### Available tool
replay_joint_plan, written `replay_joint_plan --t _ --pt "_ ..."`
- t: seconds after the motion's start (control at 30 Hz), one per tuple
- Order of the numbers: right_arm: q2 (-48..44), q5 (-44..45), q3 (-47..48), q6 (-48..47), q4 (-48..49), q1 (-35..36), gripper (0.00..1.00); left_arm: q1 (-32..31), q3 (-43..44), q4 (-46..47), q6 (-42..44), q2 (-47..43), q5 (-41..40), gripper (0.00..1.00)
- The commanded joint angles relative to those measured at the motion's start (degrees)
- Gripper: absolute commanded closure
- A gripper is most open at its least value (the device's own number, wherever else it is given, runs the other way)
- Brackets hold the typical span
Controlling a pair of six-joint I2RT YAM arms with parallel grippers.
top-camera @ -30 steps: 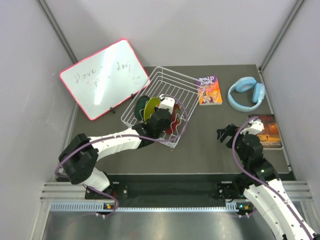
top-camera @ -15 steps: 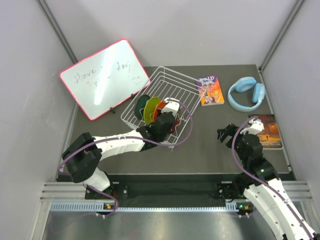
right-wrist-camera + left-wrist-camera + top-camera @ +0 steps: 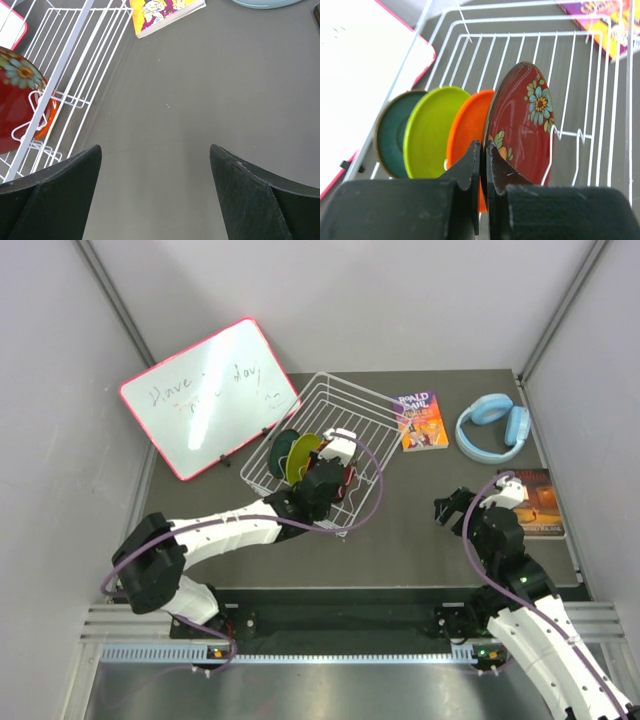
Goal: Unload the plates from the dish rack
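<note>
Left gripper (image 3: pixel 484 159): you have it inside the rack (image 3: pixel 520 35), high at the near end of the plate row. Its fingers (image 3: pixel 470 167) are drawn almost together, with only a thin slit between them. They pinch the lower left rim of the red plate (image 3: pixel 525 125).

Plates: all four stand on edge in the near half of the rack, in one row, each overlapping the next in the wrist view. From the whiteboard (image 3: pixel 360 65) side they run teal plate (image 3: pixel 387 135), green plate (image 3: pixel 430 130), orange plate (image 3: pixel 465 132), then the red one, its flower pattern facing the camera. You cannot tell from these views whether the red plate rests on the wires or is lifted clear of them.

Top view: your left arm reaches diagonally from its base to the rack, and the wrist hides part of the row.

Right gripper (image 3: pixel 155 150): jaws spread wide with nothing between them. It hovers over bare table (image 3: pixel 200 100), to the right of the rack and well apart from it. Its camera catches the rack's side wires, with the red and orange plates behind them.

Other things:
- The whiteboard stands tilted left of the rack, with handwriting on it.
- A book (image 3: pixel 420 420) with a bright cover lies just beside the rack's far right corner.
- Blue headphones (image 3: pixel 493 425) lie right of that book.
- A second book (image 3: pixel 540 502) lies near the right edge, close to your right arm.
</note>
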Motion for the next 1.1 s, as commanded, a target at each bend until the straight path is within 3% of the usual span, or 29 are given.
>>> replay_joint_plan --t 0.0,0.27,0.47,0.73,1.07 --pt "0.8 -0.2 0.4 -0.3 2.4 0.5 0.11 0.6 4.9 3.7 4.4 -6.1 -7.0 1.0" --pt "1.8 -7.4 -0.2 -2.5 5.2 0.5 0.11 0.6 8.7 -6.4 -0.3 -12.7 -3.4 1.0" --pt "2.2 -19.6 -3.3 0.9 17.0 0.5 0.13 0.6 7.7 -11.6 -11.0 -16.0 6.2 1.0" --pt "5.1 -25.6 -7.2 4.4 27.0 0.6 0.14 0.6 2.1 -8.4 -23.8 -18.2 23.7 1.0" --pt "12.1 -29.8 -12.1 8.9 42.4 0.8 0.17 0.5 -2.6 -1.0 -30.1 -17.9 32.1 1.0"
